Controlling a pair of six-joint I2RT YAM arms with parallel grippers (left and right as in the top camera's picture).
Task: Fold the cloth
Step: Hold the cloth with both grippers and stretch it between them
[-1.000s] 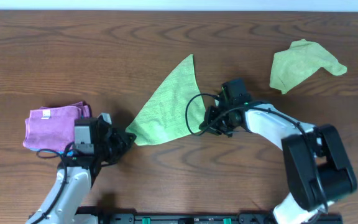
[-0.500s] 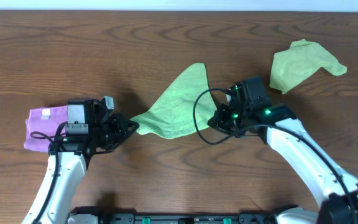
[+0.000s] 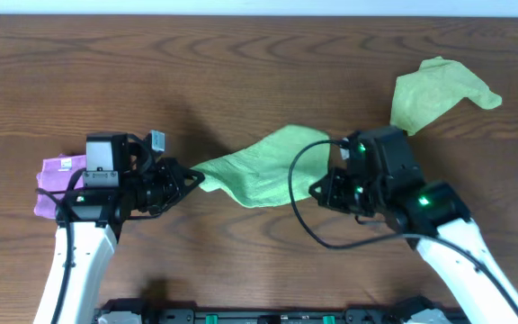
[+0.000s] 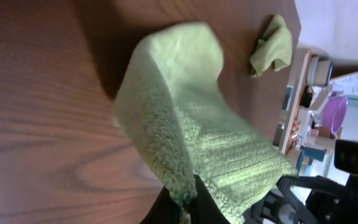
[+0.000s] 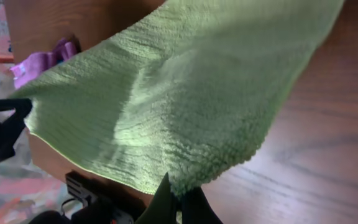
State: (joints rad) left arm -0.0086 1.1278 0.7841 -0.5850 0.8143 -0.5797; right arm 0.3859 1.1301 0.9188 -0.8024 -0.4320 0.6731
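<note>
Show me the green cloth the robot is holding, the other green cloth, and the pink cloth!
held green cloth (image 3: pixel 261 169), overhead view, middle of its stretched span.
other green cloth (image 3: pixel 432 94), overhead view, centre of heap.
pink cloth (image 3: pixel 47 191), overhead view, bare left part.

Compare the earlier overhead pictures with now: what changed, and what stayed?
The left gripper and right gripper kept hold of the green cloth and raised it; its far corner dropped back toward them. The purple cloth and the crumpled green cloth stayed put.

The brown wooden table (image 3: pixel 241 54) carries two loose cloths. A crumpled green cloth (image 3: pixel 439 94) lies toward its far right corner. A folded purple cloth (image 3: pixel 50 171) lies near its left edge.
</note>
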